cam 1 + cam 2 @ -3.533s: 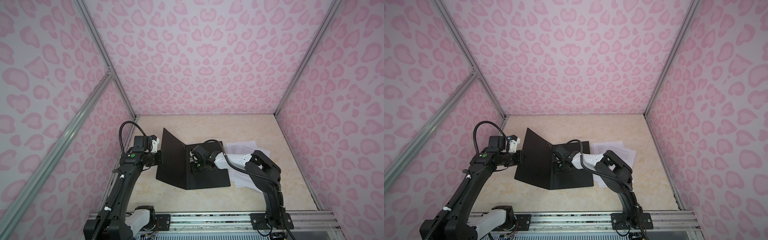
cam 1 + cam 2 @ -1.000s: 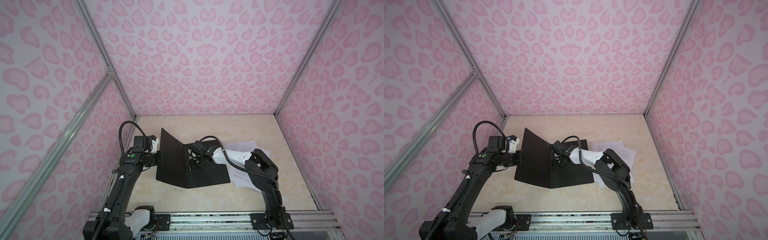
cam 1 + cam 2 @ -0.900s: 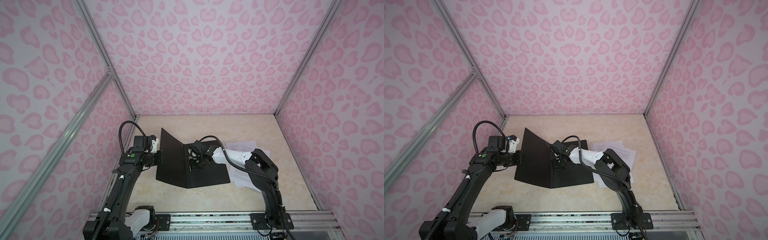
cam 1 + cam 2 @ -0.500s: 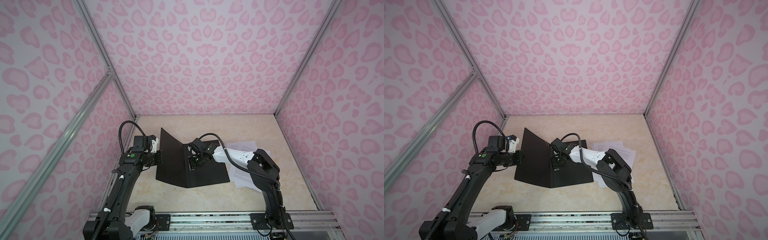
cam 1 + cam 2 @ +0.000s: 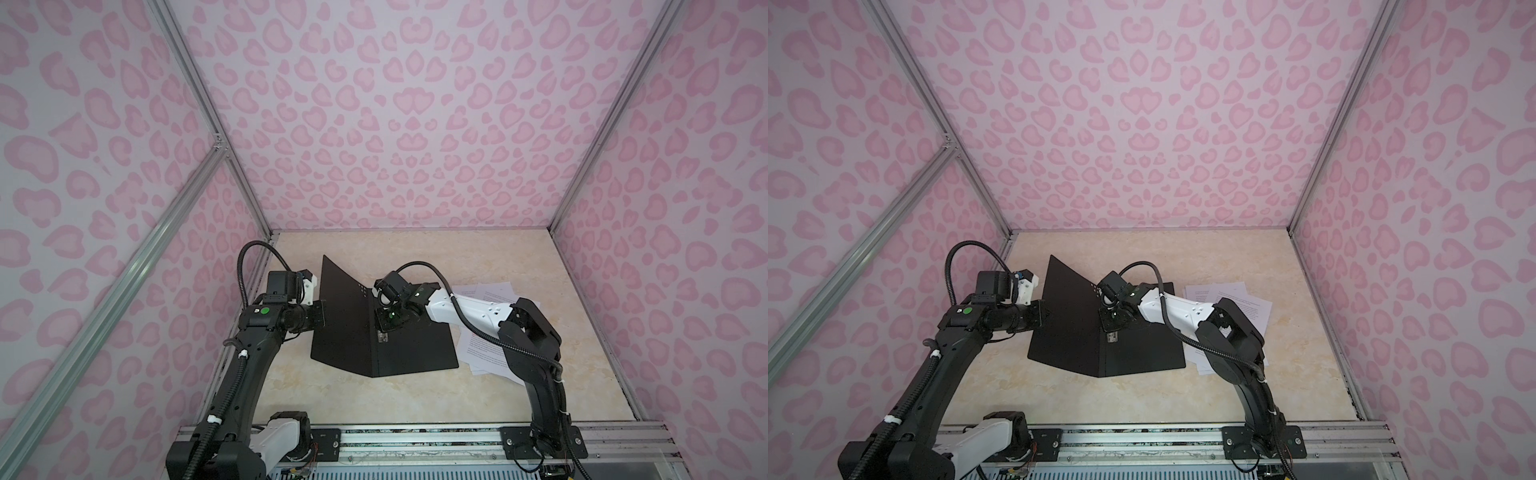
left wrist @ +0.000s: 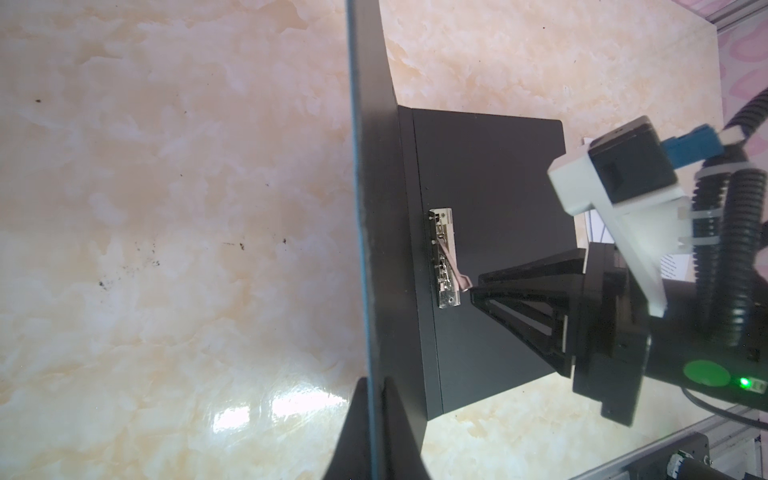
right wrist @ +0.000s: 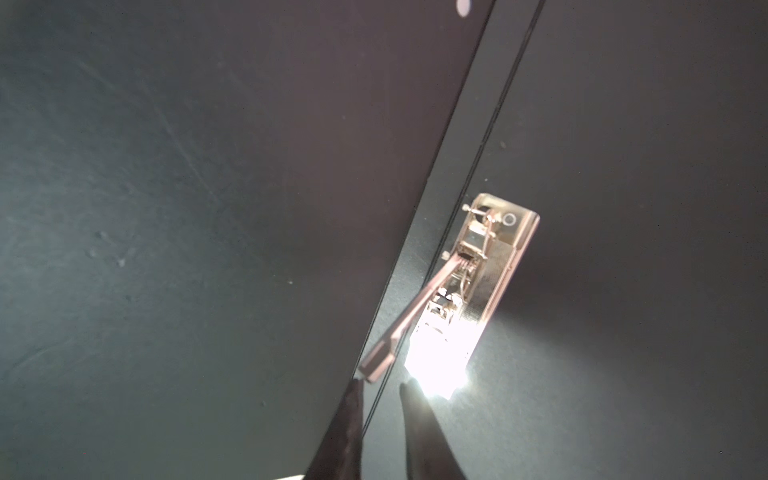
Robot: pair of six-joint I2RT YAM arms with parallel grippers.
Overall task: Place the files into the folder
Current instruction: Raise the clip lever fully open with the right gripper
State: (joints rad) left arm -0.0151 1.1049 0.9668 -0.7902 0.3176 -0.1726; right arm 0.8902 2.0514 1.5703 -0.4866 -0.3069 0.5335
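In both top views the folder [image 5: 399, 357] [image 5: 1133, 353] lies open, black inside up, in the lower centre of the frame on the beige marbled table [image 5: 415, 399]. Its flat cover [image 5: 424, 340] rests on the table to the right of the fold. Its raised cover [image 5: 345, 324] stands tilted up on the left.

The left gripper [image 5: 319, 319] meets the raised cover's outer edge from the left. The left wrist view shows the left gripper [image 6: 372, 386] clamped on that edge, a dark finger on each face of the thin board.

The right gripper [image 5: 384, 328] [image 5: 1111, 326] reaches across from the right and points down at the metal spine clip [image 5: 381, 336], which sits on the flat cover just beside the fold. In the right wrist view the right gripper [image 7: 380, 386] has its jaws a narrow gap apart with nothing between them. The spine clip [image 7: 490, 266] glares under bright light, and its lever [image 7: 399, 328] stands lifted. The lever's free end is just by one fingertip [image 7: 353, 392], and I cannot tell if they touch.

The files [image 5: 492, 291] [image 5: 1246, 299], a fanned pile of loose white printed sheets, lie on the table right of centre. They sit close against the flat cover's right edge, partly hidden under the right arm
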